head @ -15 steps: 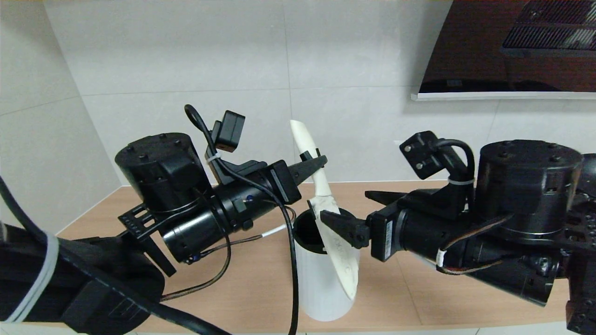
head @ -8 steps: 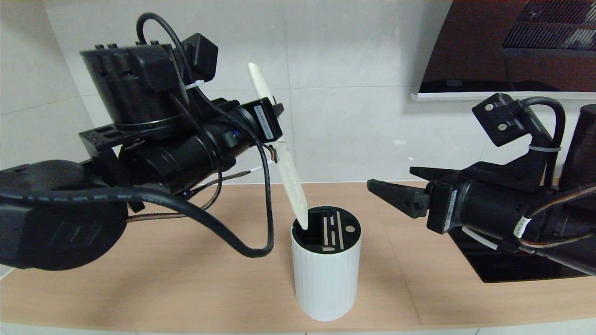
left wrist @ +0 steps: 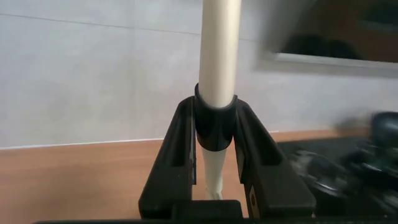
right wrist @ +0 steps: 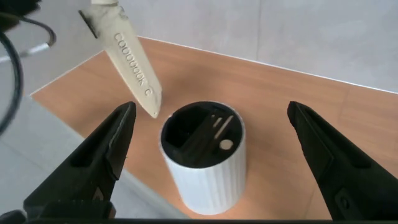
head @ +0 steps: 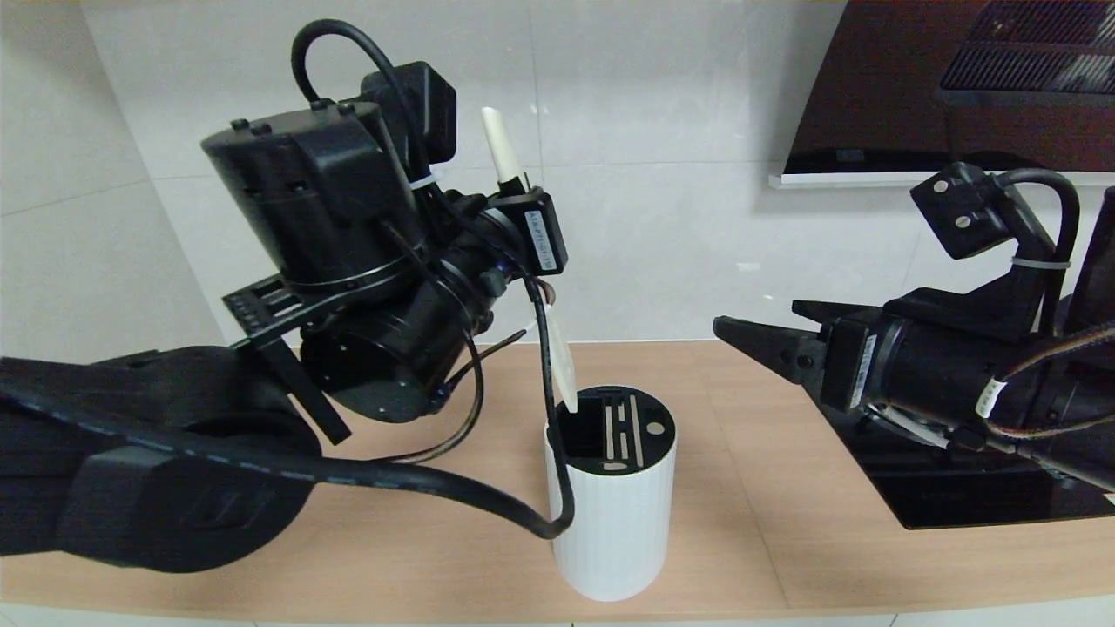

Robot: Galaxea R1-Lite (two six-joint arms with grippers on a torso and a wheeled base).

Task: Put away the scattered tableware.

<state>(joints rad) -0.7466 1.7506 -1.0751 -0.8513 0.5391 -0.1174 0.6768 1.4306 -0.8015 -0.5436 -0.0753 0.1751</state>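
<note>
**Knife poised over the holder: insertion is the step in hand**

Your left end effector [left wrist: 216,115] is clamped on the handle of the white knife [head: 564,376]. It holds the knife nearly upright in the upper middle of the head frame, blade pointing down. The tip hangs just above the left rim of the white ribbed holder [head: 614,514], which stands on the wooden surface [head: 392,522] at the lower centre. In the right wrist view, the tip looks to sit just outside the rim rather than over an opening, so I judge the blade is not yet inside.

Your right end effector [head: 756,318] is at the right of the head frame, jaws spread and holding nothing, well apart from the holder.

The next move calls for a small shift to bring the tip over the wide opening, then a straight descent with the blade kept near vertical. If it goes in tilted, it will likely catch the rim or tip the holder.

The holder's black top has one wide opening on its left, several narrow slots and a round hole. Nothing sticks out of any of them, and the wide opening is too dark to see down into.
</note>
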